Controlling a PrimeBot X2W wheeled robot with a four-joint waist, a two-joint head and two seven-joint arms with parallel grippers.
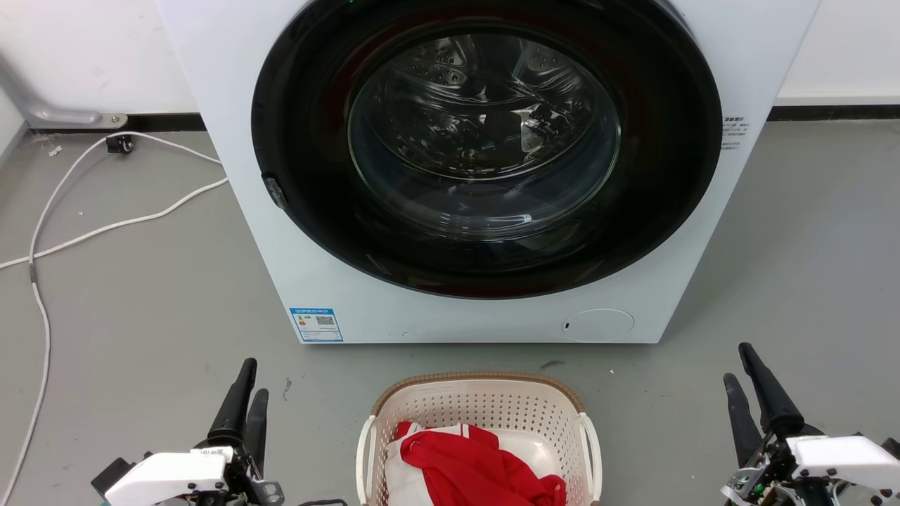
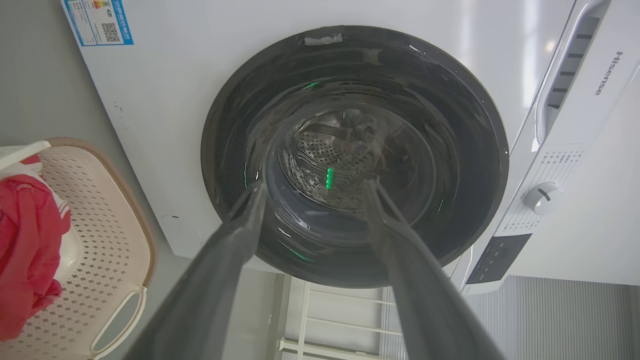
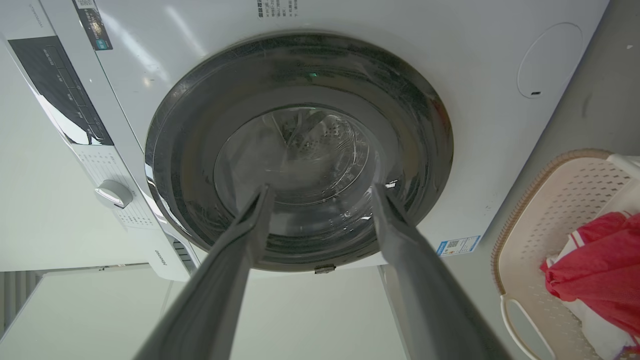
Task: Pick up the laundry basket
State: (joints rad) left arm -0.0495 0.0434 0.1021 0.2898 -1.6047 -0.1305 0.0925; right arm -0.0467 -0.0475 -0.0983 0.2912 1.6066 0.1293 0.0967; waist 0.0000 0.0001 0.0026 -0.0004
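Left gripper (image 1: pixel 253 383) and right gripper (image 1: pixel 738 364), fingers spread, flank the laundry basket (image 1: pixel 478 380), floor (image 1: pixel 309 436) between.

The grey floor (image 1: pixel 140 295) carries a white washing machine (image 1: pixel 295 281) at the far middle. The laundry basket (image 1: pixel 478 377) stands just near of it, with a strip of bare floor and a small dark smudge (image 1: pixel 552 365) between them. At the far left, white cable (image 1: pixel 45 320) trails over the floor in loose curves.

Cream perforated laundry basket (image 1: pixel 485 407), brown rim
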